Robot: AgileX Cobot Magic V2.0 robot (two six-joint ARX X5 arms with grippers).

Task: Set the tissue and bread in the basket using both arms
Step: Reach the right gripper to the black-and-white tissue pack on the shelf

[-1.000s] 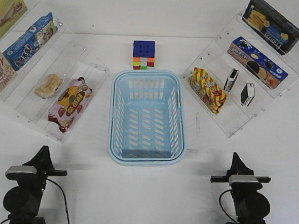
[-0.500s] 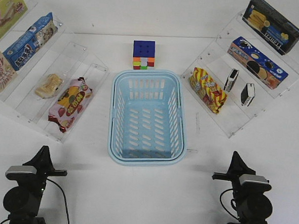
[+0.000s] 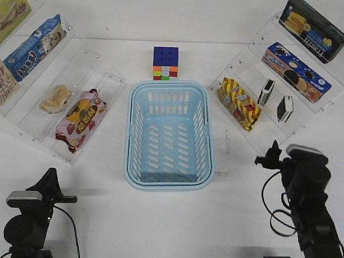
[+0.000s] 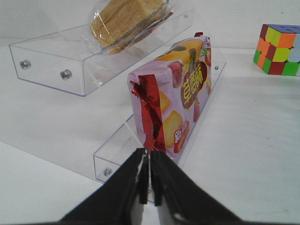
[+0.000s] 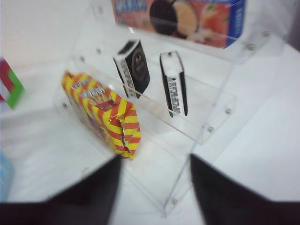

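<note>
The light blue basket stands empty mid-table. The bread lies on the left clear rack and also shows in the left wrist view. The tissue stands on edge on the right rack beside an identical second pack. In the right wrist view the tissue shows its round emblem. My left gripper is shut and empty, low at the front left, pointing at the pink-red bag. My right gripper is open and empty, raised in front of the right rack.
A pink-red snack bag lies on the left rack's lowest step. A yellow-red striped bag sits on the right rack's front step. A colour cube stands behind the basket. Boxed snacks fill both racks' upper steps.
My right arm has risen and moved forward towards the right rack. The left arm has not moved.
</note>
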